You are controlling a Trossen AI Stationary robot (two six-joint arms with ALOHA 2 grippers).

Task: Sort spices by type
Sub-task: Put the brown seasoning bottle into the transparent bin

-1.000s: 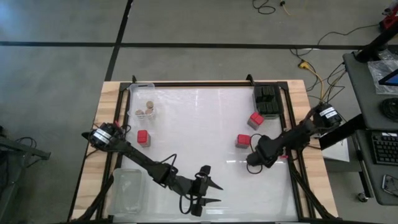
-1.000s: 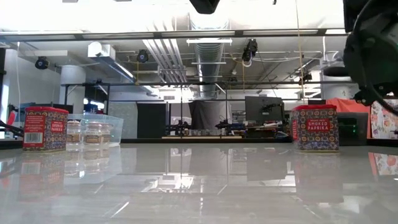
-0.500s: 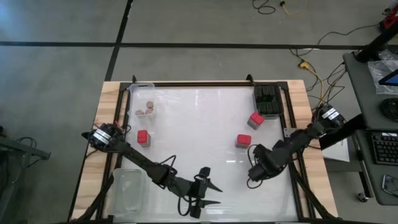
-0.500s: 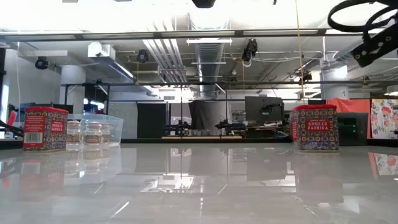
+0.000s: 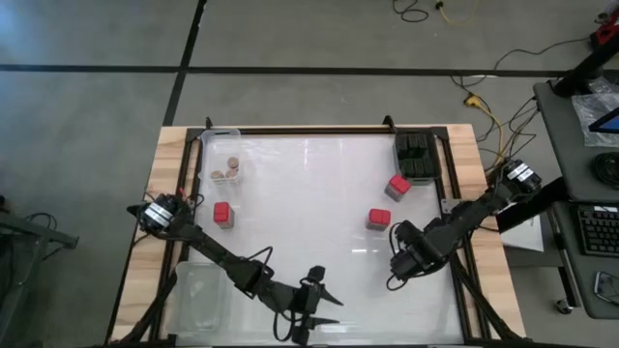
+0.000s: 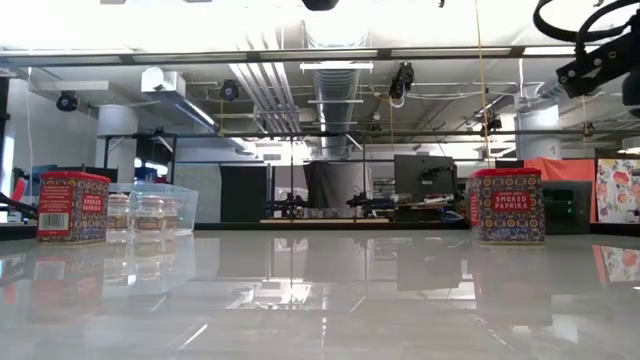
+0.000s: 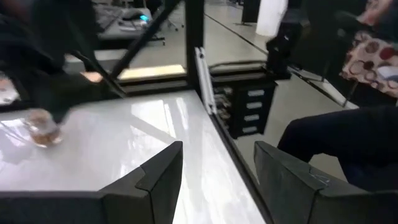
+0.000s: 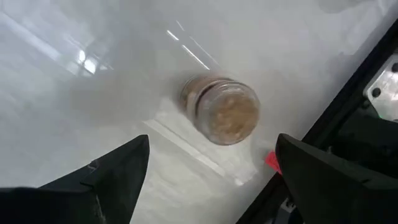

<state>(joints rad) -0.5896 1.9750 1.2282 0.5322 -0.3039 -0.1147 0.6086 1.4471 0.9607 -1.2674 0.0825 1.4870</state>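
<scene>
Right hand (image 8: pixel 208 180): held above the white desk (image 5: pixel 309 193) near its right edge, pointed downward; fingers are spread wide and nothing is pinched.
Jar (image 8: pixel 222 110): a round, clear jar with tan contents is seen on the desk below the right hand, between the spread fingers but apart from them.
Left hand (image 5: pixel 311 311): stretched out well above the near edge of the desk; fingers (image 7: pixel 158 180) are spread and empty.
Red tins (image 5: pixel 223 214): three square-topped tins are set apart on the desk, one left, two right (image 5: pixel 398 187).
Jars in tray (image 5: pixel 228 171): round tan-topped jars are grouped in the clear tray (image 5: pixel 221 136) at the far left.
Black boxes (image 5: pixel 416 157): packed together at the far right corner.
</scene>
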